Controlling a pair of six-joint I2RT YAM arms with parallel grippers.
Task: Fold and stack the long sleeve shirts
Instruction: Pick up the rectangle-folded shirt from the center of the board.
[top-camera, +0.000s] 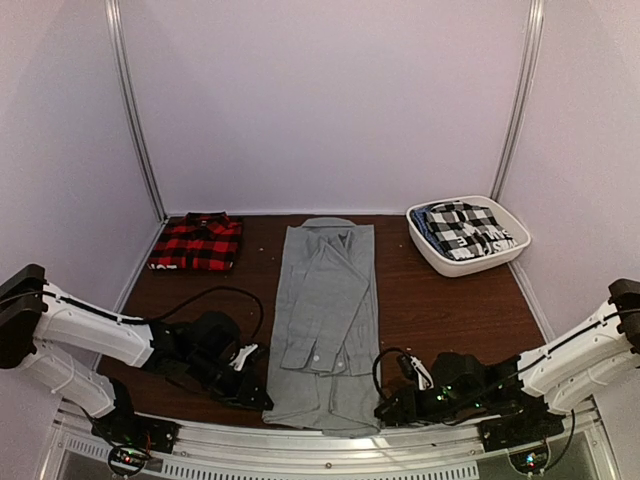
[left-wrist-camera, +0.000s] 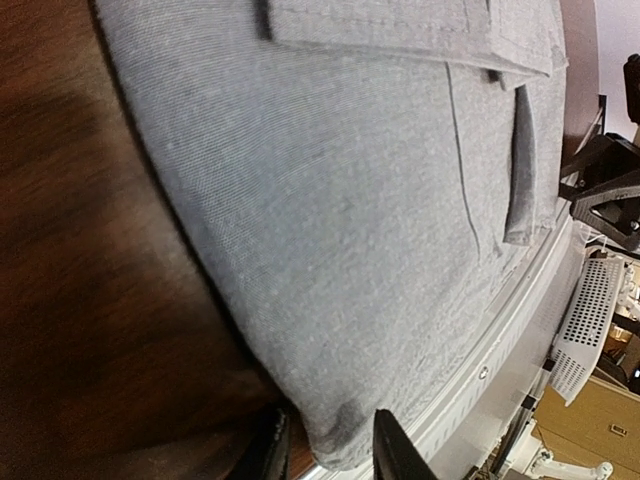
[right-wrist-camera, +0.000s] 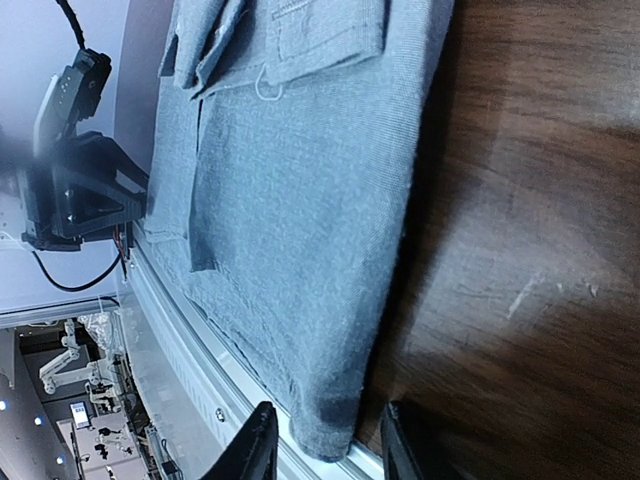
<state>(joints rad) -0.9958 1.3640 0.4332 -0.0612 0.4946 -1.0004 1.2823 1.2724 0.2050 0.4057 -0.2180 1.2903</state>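
Observation:
The light grey long sleeve shirt (top-camera: 325, 310) lies flat in the middle of the table, collar far, sleeves folded in over its body. My left gripper (top-camera: 258, 398) is at its near left hem corner. In the left wrist view the gripper (left-wrist-camera: 335, 452) is open, jaws astride that corner of grey cloth (left-wrist-camera: 340, 220). My right gripper (top-camera: 385, 410) is at the near right hem corner. In the right wrist view it (right-wrist-camera: 328, 447) is open too, jaws astride the cloth corner (right-wrist-camera: 290, 200). The red-and-black plaid shirt (top-camera: 198, 243) lies folded at the back left.
A white basket (top-camera: 455, 265) holding black-and-white plaid cloth stands at the back right. The shirt's hem reaches the metal rail (top-camera: 330, 440) at the table's near edge. Brown tabletop (top-camera: 440, 310) shows on both sides of the grey shirt.

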